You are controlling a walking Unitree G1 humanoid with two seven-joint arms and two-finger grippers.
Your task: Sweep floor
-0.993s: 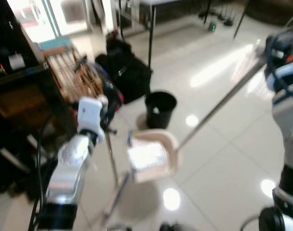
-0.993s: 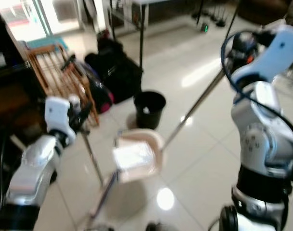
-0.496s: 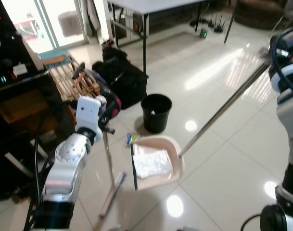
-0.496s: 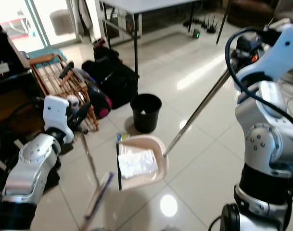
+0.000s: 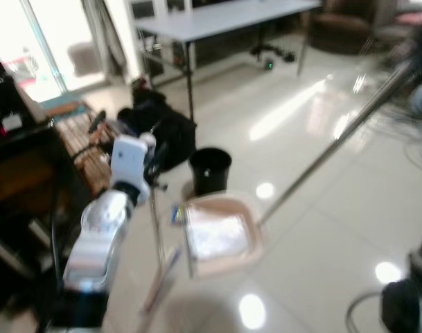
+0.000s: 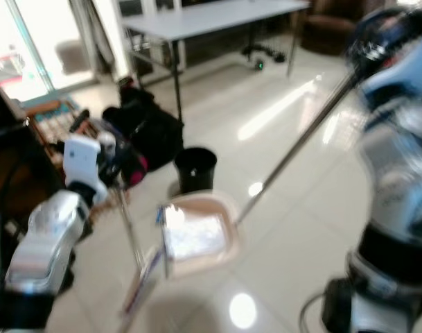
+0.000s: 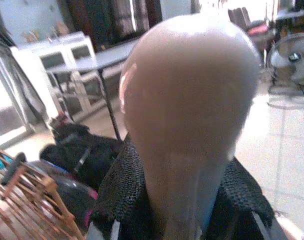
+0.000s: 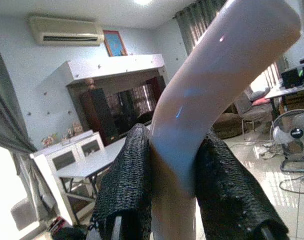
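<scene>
Two grippers: left gripper was clamped on the broom handle; right gripper was clamped on the dustpan handle.
Broom: one, its thin pole stood near upright beside the left arm, the head resting on the floor just left of the dustpan.
Dustpan: one, beige, held up off the tile floor, with whitish litter lying in its tray; its long metal handle slanted up toward the robot's right.
Bin: one small black bin stood just behind the dustpan, apart from it.
Small scrap: one blue-yellow bit lay at the pan's left rear corner.
Surroundings: black bags and a wooden rack stood at the left, a long table behind.
Wrist views: rounded handle tops between black padded fingers; a fan and a wall air conditioner showed there.
Head views: blurred.
</scene>
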